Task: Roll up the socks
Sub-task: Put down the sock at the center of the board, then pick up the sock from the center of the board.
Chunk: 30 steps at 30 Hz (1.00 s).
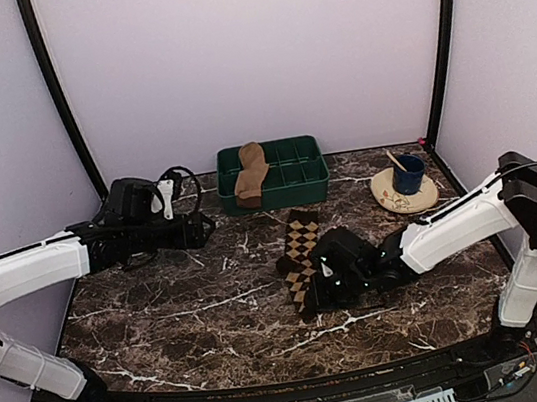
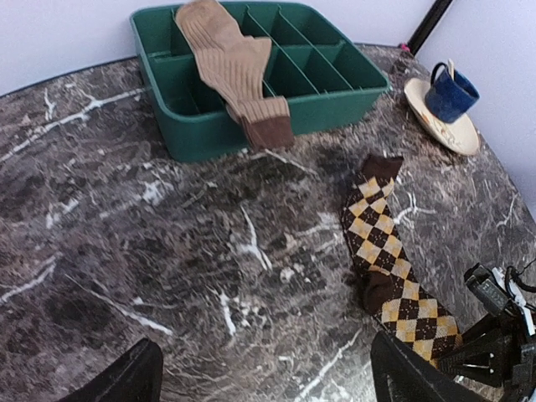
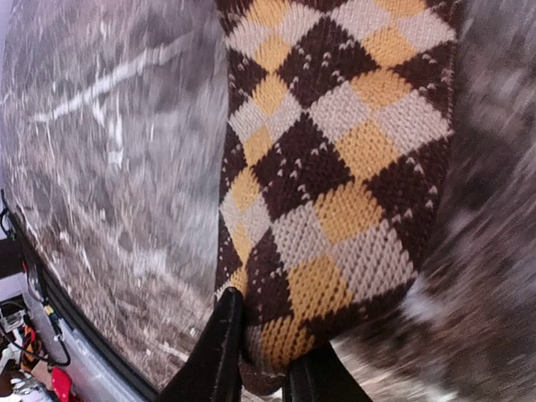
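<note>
An argyle sock [image 1: 299, 252] with brown, tan and yellow diamonds lies lengthwise on the marble table, also seen in the left wrist view as the argyle sock [image 2: 381, 251]. My right gripper [image 3: 264, 360] is shut on the near end of the argyle sock [image 3: 335, 167], its dark fingers [image 3: 219, 352] pinching the fabric edge. The plain tan sock [image 1: 250, 173] lies draped over the front wall of the green tray [image 1: 297, 192]; the left wrist view shows this tan sock [image 2: 230, 63] too. My left gripper [image 2: 268, 377] hovers open over bare marble, left of the argyle sock, holding nothing.
A blue cup [image 1: 408, 173] with a stick in it stands on a beige saucer [image 1: 404, 196] at the back right. The green tray [image 2: 335, 92] has several compartments. Black frame posts [image 1: 61, 100] rise at both back corners.
</note>
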Motion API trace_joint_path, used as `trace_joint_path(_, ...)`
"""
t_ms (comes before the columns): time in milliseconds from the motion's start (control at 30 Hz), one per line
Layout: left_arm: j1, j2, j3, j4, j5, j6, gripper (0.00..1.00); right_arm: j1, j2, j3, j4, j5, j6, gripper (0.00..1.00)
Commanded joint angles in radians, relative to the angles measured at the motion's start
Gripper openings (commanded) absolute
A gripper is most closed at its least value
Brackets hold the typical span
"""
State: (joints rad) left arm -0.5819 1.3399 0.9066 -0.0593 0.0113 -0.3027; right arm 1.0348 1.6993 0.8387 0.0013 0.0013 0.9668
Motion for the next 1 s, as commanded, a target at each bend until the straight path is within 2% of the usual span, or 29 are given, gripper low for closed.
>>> trace_joint_path(0,-0.088,-0.031,-0.077,0.037,-0.026,-0.062,0.88,0.107,0.017,-0.019,0.080,0.026,0.179,0.16)
trace_joint_path(300,-0.290,0.086,-0.067,0.096,-0.084,-0.073,0.88,0.209,-0.031,-0.016,-0.001,0.023,0.264,0.28)
trace_joint_path(467,-0.345,0.176,-0.034,0.101,-0.081,-0.077,0.87,0.229,-0.096,-0.012,-0.093,0.043,0.238,0.50)
trace_joint_path(533,-0.360,0.192,-0.032,0.109,-0.079,-0.082,0.87,0.236,-0.126,0.000,-0.150,0.068,0.216,0.55)
trace_joint_path(767,-0.377,0.166,-0.063,0.108,-0.072,-0.102,0.87,0.223,-0.230,0.050,-0.335,0.234,0.137,0.58)
trace_joint_path(967,-0.415,0.158,-0.065,0.080,-0.072,-0.110,0.85,0.047,-0.246,0.068,-0.333,0.254,-0.023,0.58)
